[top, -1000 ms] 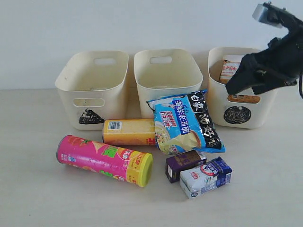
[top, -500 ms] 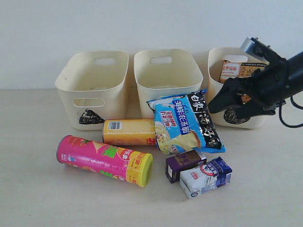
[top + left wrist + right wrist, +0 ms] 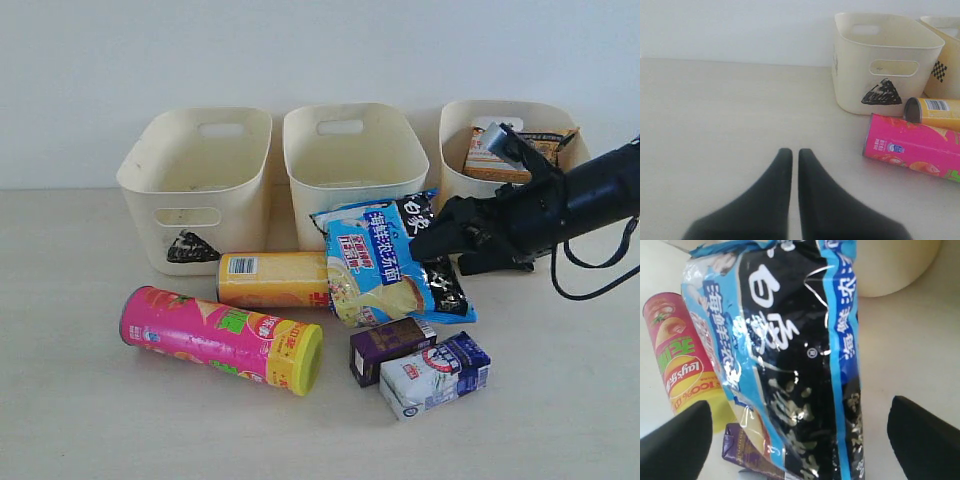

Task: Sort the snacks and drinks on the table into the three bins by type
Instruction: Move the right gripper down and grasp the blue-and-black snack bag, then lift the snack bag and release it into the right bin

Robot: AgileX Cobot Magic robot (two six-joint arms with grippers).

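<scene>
Blue-black flat foil packet [image 3: 392,265]: lodged mid-bench, just before the middle cream plastic tub [image 3: 355,150]. Its lower end overlaps the yellow chip tube [image 3: 272,279] and the dark purple carton [image 3: 390,348]. Its long axis is run from the far edge of the bench [image 3: 80,420] toward the near edge, slightly skewed. Large white Chinese characters are printed on its black and blue panels.

Right claw [image 3: 440,245]: held just above the packet's far right part, fingers spread wide. In the wrist view the packet is seen lengthwise between them, so its short width is judged to be spanned. A descent and squeeze across that width is judged the coming move. This arm is much the nearer.

Left claw [image 3: 795,152]: fingers pressed together, nothing held, toward the left edge, well apart from the packet.

Pink chip tube with yellow lid [image 3: 220,338]: laid on its side toward the near edge, marked "Lay's" and "100%".

Yellow chip tube: a barcode label is carried.

White and blue carton [image 3: 435,375]: touching the purple one, print too small to read.

Orange packet [image 3: 515,150]: already stood in the right-hand tub [image 3: 540,106], judged the blue-black packet's destination.

Left-hand tub [image 3: 195,170]: marked with a black scribbled triangle.
</scene>
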